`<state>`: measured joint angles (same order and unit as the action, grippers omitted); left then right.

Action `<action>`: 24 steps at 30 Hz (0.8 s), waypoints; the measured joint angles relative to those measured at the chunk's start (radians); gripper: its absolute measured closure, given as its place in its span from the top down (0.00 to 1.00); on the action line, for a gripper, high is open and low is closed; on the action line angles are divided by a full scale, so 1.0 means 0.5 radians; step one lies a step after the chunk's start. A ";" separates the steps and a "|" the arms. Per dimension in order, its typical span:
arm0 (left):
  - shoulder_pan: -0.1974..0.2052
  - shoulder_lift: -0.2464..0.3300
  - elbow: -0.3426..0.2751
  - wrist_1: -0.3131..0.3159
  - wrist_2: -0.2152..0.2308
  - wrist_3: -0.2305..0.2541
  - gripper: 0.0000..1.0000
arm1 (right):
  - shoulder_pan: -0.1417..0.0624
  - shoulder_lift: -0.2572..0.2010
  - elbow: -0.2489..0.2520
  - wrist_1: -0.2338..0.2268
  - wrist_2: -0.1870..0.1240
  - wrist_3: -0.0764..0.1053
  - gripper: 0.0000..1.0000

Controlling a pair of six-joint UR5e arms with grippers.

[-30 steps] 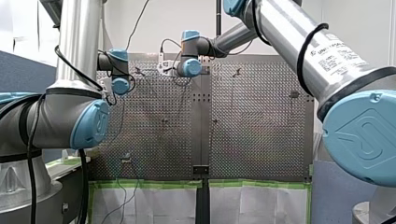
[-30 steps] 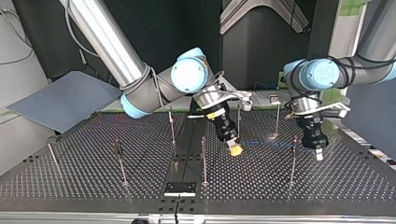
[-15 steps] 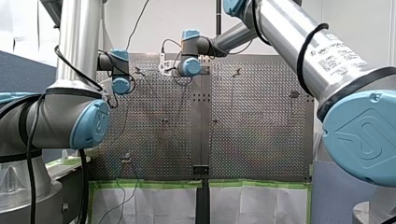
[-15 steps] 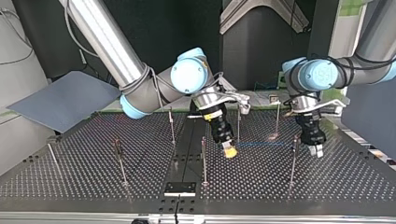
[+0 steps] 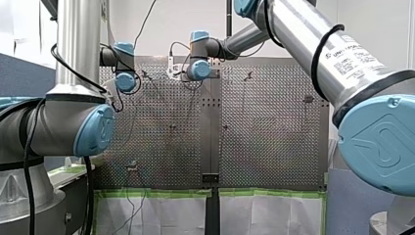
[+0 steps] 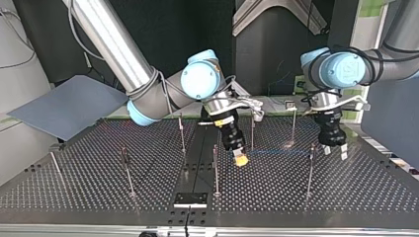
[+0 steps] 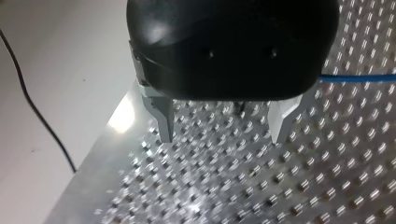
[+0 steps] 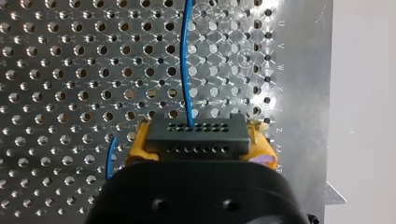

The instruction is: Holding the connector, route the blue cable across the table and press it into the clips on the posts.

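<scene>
My right gripper (image 8: 198, 140) is shut tight on the dark connector (image 8: 196, 135), w/ yellow pads on both sides. That gives the blue cable (image 8: 185, 60) a firm end to be pulled by. The cable comes out of the connector and runs straight ahead of the gripper, over the counter (image 8: 56, 56).

In the top view, the right gripper hangs low near the middle. The cable goes off from it toward 3 o'clock, a thin blue line just above the holes. It passes one post (image 6: 252, 131) and reaches toward another post (image 6: 310, 170), close to my left gripper (image 6: 334, 150). I think it's held low & tight so it lines up w/ the clips. The clips are too small to see, so I can't tell if the cable sits in any yet.

My left gripper is wide open, w/ nothing in it. Its metal fingers (image 7: 163, 126) point down at the counter, and the cable passes just beside it. It's prob. there to press the cable into a clip. The job looks early, w/ most posts at 9 o'clock bare.
</scene>
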<state>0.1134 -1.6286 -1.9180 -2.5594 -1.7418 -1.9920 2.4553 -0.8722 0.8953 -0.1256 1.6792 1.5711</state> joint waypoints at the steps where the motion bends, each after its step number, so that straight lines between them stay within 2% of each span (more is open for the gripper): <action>1: 0.000 0.018 -0.017 -0.027 0.025 -0.019 1.00 | 0.001 0.000 0.000 0.002 0.001 0.000 0.00; 11: 0.000 0.188 -0.190 -0.221 0.210 -0.090 1.00 | 0.004 0.000 0.000 0.006 0.006 0.000 0.00; 17: -0.006 0.315 -0.243 -0.326 0.244 -0.103 1.00 | 0.002 0.000 0.000 0.008 0.006 0.000 0.00; 24: -0.034 0.439 -0.249 -0.353 0.268 -0.054 1.00 | -0.001 0.000 0.000 0.008 0.032 0.000 0.00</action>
<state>0.0965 -1.4093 -2.0425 -2.7361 -1.6078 -2.0188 2.4550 -0.8723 0.8954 -0.1216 1.6950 1.5711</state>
